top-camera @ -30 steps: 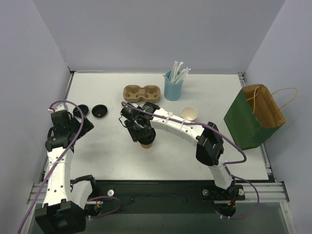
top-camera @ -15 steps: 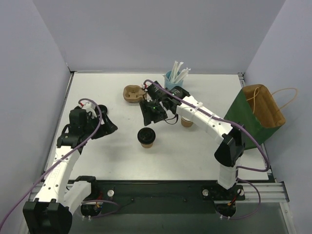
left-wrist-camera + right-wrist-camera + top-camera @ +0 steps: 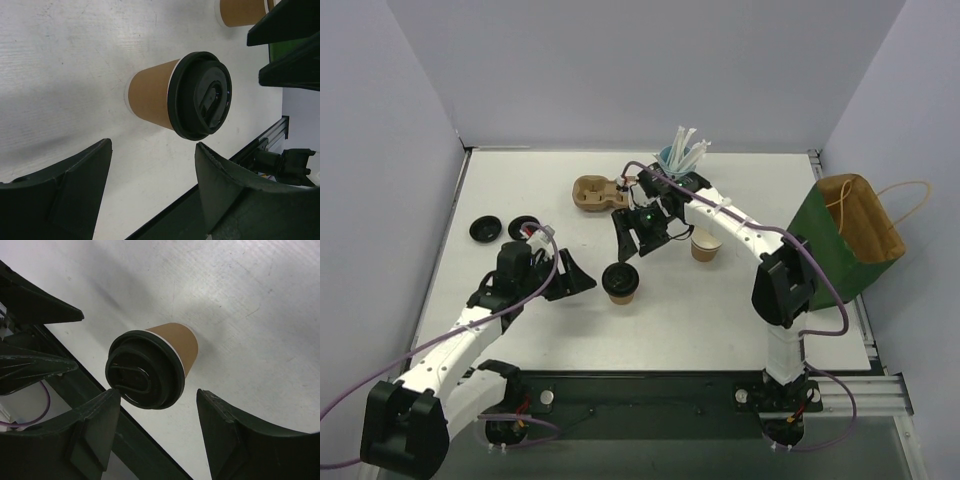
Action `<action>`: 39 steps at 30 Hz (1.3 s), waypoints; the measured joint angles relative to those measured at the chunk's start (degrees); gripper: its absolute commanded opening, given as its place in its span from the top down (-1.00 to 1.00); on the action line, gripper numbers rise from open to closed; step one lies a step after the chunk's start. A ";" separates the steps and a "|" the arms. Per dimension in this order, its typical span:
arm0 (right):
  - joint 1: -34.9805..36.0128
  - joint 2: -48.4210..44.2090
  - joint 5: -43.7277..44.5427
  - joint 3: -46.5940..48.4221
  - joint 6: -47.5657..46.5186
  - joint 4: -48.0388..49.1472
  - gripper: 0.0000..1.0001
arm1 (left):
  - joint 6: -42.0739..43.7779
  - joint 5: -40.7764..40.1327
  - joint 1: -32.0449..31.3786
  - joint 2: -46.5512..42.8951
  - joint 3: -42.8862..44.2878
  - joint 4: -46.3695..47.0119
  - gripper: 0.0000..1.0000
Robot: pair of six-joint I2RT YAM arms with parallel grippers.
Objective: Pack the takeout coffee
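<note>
**Lidded cup (image 3: pixel 620 283) upright on the table (image 3: pixel 520 180), just right of the left gripper (image 3: pixel 582 283).**

Nearest the bases: left gripper low over the table, fingers spread, grasping nothing, aimed straight at the tan side of the lidded cup. Stands with its long axis vertical, black lid up, so likely calls for a level, sideways reach around the wall. Just behind that cup: right gripper (image 3: pixel 632 243), likewise released, fingers apart with nothing between them, tilted down toward the lid. Farther back and to the right, apart from both grippers: open cup (image 3: pixel 706 246), the takeout coffee with no lid on, also upright, nearer the right gripper than the left. Beyond: carrier (image 3: pixel 592 193) at the back, bag (image 3: pixel 830 250) at the far right. Cannot tell which cup goes in first.
</note>
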 measured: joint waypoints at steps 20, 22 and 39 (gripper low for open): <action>-0.13 4.61 -9.16 -7.32 -0.90 7.45 0.20 | -1.90 -1.51 -3.74 4.20 -1.22 6.88 -0.43; -0.07 3.34 -9.18 -9.51 0.44 9.53 0.24 | -1.90 -1.60 -3.93 4.52 -1.22 7.04 -0.44; 1.77 -4.07 -6.45 -22.84 9.81 25.75 0.31 | 0.07 -8.26 -5.29 6.86 3.37 3.67 -0.33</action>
